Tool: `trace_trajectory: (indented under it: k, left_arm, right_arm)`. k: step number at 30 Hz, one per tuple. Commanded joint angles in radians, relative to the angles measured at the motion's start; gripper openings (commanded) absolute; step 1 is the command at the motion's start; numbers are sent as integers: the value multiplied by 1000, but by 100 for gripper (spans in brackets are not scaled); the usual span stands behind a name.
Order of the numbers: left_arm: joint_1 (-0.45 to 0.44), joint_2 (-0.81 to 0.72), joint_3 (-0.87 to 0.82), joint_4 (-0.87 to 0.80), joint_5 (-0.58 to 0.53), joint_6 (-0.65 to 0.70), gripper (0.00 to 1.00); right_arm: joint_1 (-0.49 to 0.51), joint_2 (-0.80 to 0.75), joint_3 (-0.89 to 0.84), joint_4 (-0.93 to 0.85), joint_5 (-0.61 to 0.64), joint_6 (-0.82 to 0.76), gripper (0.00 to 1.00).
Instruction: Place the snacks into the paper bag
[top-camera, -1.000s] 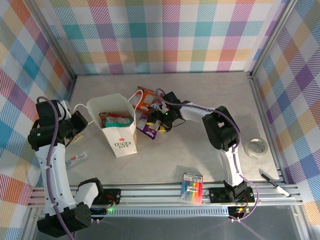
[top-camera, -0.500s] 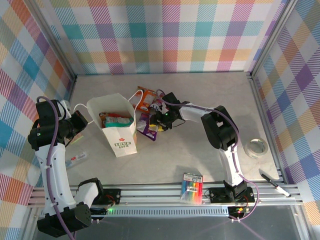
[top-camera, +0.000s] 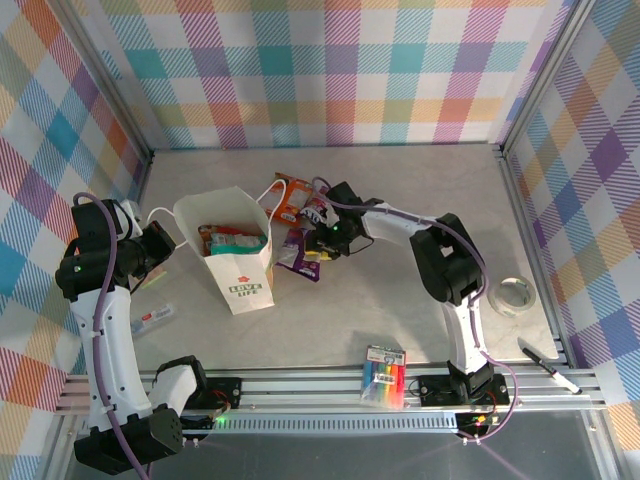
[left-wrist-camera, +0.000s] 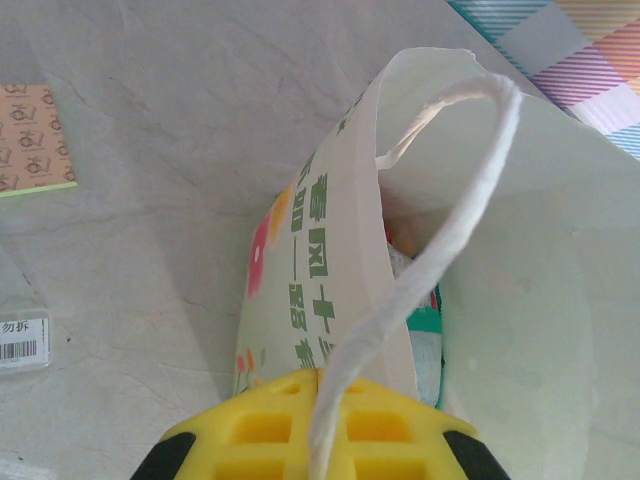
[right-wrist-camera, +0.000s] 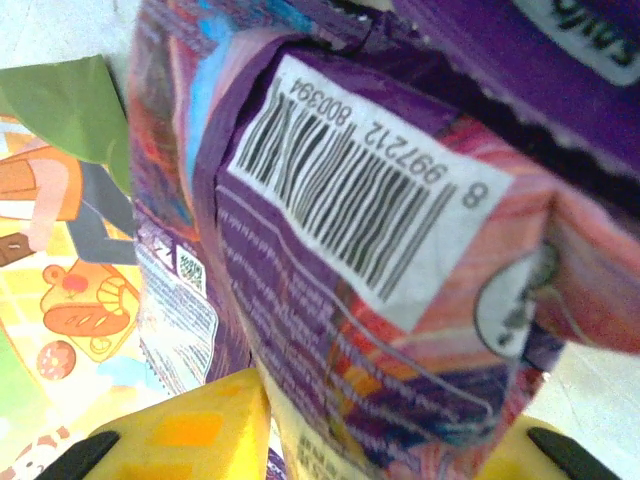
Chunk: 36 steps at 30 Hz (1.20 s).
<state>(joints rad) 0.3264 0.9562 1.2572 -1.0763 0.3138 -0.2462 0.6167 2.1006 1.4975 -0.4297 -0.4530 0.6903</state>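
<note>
The snacks (top-camera: 296, 252) are found in two places. A red packet (top-camera: 208, 236) and a teal packet (top-camera: 243, 243) are seen inside the paper bag (top-camera: 240, 285), which stands upright and open on the table (top-camera: 400, 190). An orange packet (top-camera: 291, 200) lies just beside the bag. The bag's white handle (left-wrist-camera: 430, 260) is clamped in the closed fingers of the left gripper (left-wrist-camera: 320, 425). A pink-purple packet (right-wrist-camera: 350, 260) is pinched between the fingers of the right gripper (right-wrist-camera: 345, 450), beside the bag, and is touched by a small purple packet (right-wrist-camera: 520, 60).

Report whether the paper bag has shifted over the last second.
No. The paper bag sits in the same place relative to the front rail, its handle in the left claw.
</note>
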Motion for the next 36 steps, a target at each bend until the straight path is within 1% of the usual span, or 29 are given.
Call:
trace_trajectory:
  k: [1,8,13,27,36]
  left_arm:
    - [16,-9,1,3,13,-2,5]
    - [16,-15,2,1,16,1,5]
    - [16,-17,1,-1,16,5,5]
    - [16,-19,-4,2,15,12,4]
    - [16,-12,4,12,27,4,5]
  right_arm:
    - [5,-62,-19,-58,41,-53,31]
    - [5,-104,-42,-88,82,-86,23]
    - [5,-109,-45,-104,89,-97,14]
    - [5,-179,-2,-212,181,-198,12]
    - [5,-249,23,-265,214,-247,12]
